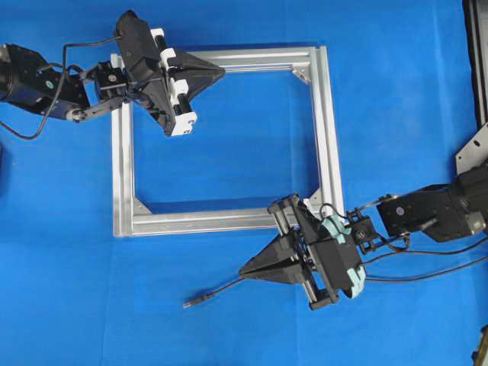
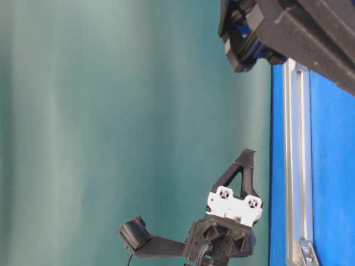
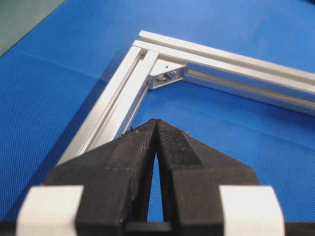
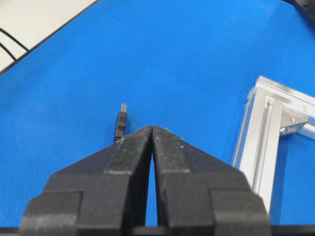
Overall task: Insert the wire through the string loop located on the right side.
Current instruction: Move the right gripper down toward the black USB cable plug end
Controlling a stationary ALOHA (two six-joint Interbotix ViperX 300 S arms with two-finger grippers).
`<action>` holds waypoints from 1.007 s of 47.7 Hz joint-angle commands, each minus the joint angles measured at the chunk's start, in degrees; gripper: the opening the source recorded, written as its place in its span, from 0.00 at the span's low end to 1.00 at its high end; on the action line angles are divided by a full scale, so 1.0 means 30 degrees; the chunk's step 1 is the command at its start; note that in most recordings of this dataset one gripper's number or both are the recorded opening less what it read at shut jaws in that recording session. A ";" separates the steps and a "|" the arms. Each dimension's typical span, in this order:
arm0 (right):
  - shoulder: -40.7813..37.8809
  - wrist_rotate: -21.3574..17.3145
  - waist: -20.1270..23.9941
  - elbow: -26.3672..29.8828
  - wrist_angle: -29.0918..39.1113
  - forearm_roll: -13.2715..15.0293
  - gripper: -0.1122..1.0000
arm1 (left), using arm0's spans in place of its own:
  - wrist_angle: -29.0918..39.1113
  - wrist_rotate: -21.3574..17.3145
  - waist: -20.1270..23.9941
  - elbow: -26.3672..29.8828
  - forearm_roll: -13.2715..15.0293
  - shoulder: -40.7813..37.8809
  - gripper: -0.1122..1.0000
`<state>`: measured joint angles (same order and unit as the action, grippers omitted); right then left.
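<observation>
Hovering with fingers pressed together and empty, the right tool (image 4: 151,129) sits just above the thin black flexible wire (image 1: 221,290), whose dark plug tip (image 4: 121,122) lies on the blue tabletop (image 1: 229,168) outside the silver square aluminium frame (image 1: 329,130). The left tool (image 3: 156,123) is likewise closed on nothing. Light and limp, the wire should be pinched just behind its stiffer plug. The string loop cannot be made out.

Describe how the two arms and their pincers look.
Both arms are black with loose black cables. The left pincer has black wedge-shaped fingers on a white carriage; the right pincer has matching black fingers, with a pale teal piece behind it.
</observation>
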<state>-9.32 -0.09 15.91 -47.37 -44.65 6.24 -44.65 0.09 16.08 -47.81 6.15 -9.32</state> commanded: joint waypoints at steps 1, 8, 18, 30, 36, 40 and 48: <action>0.0703 0.0029 0.0146 0.0234 -0.0088 0.0088 0.10 | 0.0322 0.0117 0.0088 0.0234 -0.0352 0.0586 0.10; 0.0732 0.0088 0.0205 0.0439 0.0703 0.0117 0.05 | 0.0615 0.0117 0.0205 0.0176 -0.0381 0.0615 0.10; 0.0732 -0.0059 0.0352 0.0469 0.0879 0.0117 0.05 | 0.0586 0.0146 0.0205 0.0176 -0.0381 0.0586 0.10; 0.0381 -0.0791 0.0732 0.0791 0.0967 0.0117 0.16 | 0.0527 0.0146 0.0176 0.0146 -0.0410 0.0615 0.10; 0.0293 -0.1055 0.0820 0.0967 0.1230 0.0029 0.43 | 0.0498 0.0146 0.0146 0.0176 -0.0410 0.0615 0.10; 0.0293 -0.1084 0.0850 0.0967 0.1260 -0.0029 0.67 | 0.0498 0.0146 0.0146 0.0176 -0.0410 0.0615 0.10; -0.0146 -0.1113 0.0908 0.1055 0.1172 -0.0293 0.83 | 0.0498 0.0146 0.0146 0.0176 -0.0410 0.0586 0.10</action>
<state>-9.76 -3.34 18.19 -45.35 -40.69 5.80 -42.63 0.62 16.52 -47.81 5.10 -9.32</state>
